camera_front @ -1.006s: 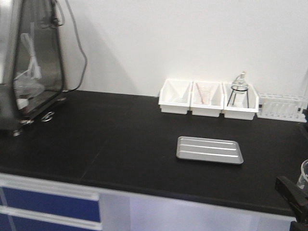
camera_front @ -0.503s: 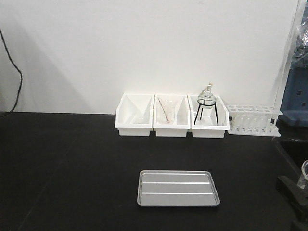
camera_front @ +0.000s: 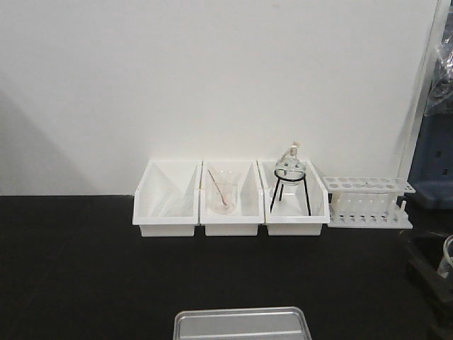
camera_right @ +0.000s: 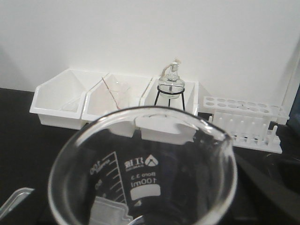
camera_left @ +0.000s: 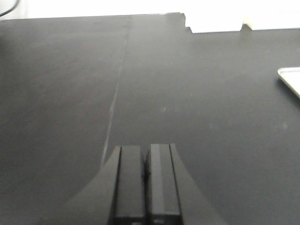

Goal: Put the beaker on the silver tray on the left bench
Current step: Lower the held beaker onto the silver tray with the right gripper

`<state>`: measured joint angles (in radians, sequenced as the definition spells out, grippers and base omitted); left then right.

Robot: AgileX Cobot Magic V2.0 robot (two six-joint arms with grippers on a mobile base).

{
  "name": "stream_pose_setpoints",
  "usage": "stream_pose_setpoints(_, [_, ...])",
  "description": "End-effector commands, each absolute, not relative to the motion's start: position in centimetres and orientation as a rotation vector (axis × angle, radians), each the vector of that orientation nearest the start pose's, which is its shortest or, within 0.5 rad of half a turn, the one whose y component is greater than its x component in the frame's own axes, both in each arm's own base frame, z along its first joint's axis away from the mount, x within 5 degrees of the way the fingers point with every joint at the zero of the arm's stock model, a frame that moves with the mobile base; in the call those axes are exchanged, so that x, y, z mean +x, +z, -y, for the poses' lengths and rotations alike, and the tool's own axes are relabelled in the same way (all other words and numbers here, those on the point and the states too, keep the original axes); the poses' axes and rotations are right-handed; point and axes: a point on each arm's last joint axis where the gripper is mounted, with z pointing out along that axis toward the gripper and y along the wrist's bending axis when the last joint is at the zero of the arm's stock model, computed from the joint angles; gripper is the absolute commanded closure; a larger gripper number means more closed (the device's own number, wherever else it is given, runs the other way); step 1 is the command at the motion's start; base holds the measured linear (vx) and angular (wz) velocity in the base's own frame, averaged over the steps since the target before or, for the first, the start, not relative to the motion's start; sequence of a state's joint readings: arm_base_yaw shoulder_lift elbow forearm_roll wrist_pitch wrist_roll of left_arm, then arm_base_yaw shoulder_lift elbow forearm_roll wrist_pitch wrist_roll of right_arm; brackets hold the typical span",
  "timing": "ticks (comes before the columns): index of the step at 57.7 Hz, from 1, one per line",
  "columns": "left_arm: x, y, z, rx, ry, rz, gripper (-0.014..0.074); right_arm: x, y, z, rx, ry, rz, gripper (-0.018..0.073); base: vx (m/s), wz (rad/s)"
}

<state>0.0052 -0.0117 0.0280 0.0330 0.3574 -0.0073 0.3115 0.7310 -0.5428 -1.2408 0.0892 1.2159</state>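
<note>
- Glass: the small clear cylindrical beaker (camera_right: 140, 180) is clamped in the right gripper (camera_front: 429, 280), held off the matte black left bench (camera_front: 85, 269), well right of the shallow shiny silver tray (camera_front: 242, 324).
- Left gripper (camera_left: 146, 153): jaws together, empty, left of the tray.
- Step in hand, by my judgement: carry to tray. Hold beaker upright, centre over tray floor, lower till base rests, then release.
- White plastic bins (camera_front: 230, 205) sit behind tray; stop short.

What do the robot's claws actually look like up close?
The left gripper is matte black: two flat, rectangular fingers on a base that flares into curved shoulders. No cables or markings show. Of the right gripper only a black, angular piece shows.
</note>
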Motion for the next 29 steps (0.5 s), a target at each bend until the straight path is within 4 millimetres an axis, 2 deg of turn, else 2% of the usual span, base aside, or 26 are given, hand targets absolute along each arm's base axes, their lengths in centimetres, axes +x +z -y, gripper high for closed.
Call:
stream_pose_setpoints(1, [5.44, 17.06, -0.07, 0.014, 0.022, -1.791, 0.0595, 15.08, 33.76, -4.18, -0.245, 0.146, -1.638, 0.0566, 0.26, -0.12])
stream_pose_setpoints(13, [5.44, 17.06, -0.07, 0.014, 0.022, -1.791, 0.0595, 15.08, 33.76, -4.18, -0.245, 0.146, -1.638, 0.0566, 0.19, -0.09])
stream_pose_setpoints(29, [5.44, 17.06, -0.07, 0.014, 0.022, -1.791, 0.0595, 15.08, 33.76, -4.18, -0.245, 0.146, -1.638, 0.0566, 0.06, -0.03])
